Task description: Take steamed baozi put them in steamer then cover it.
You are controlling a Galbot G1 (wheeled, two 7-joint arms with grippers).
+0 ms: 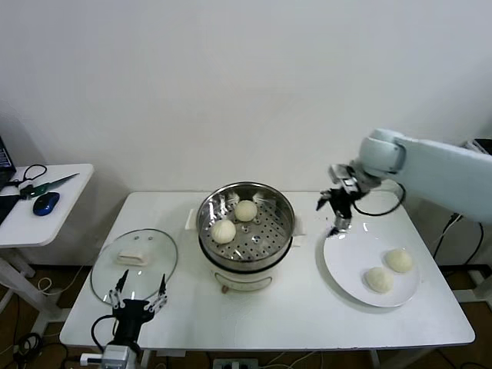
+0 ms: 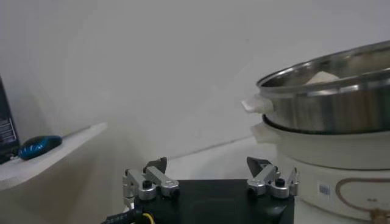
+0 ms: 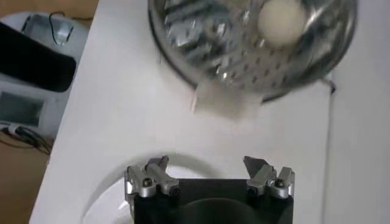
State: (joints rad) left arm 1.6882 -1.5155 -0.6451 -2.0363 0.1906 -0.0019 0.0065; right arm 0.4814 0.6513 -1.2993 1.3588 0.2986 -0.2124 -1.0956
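Steamer [image 1: 246,231] mid counter [image 1: 307,315], uncovered, two steamed baozi [image 1: 224,231] on perforated floor. Two more baozi [image 1: 389,270] on white plate [image 1: 346,261], robot's right side. Right hand [image 1: 338,214] hovers over plate's far edge, between plate and steamer, fingers spread, nothing held. Right wrist cam cuts off most of plate [image 3: 109,198], shows only one bun [image 3: 280,21]. Cover [image 1: 134,264] flat on counter at left. Left hand [image 1: 137,301] at its near rim, open, empty; well above lid, not touching it. Left wrist cam catches only bun top [image 2: 321,77] above steamer rim [image 2: 323,91].
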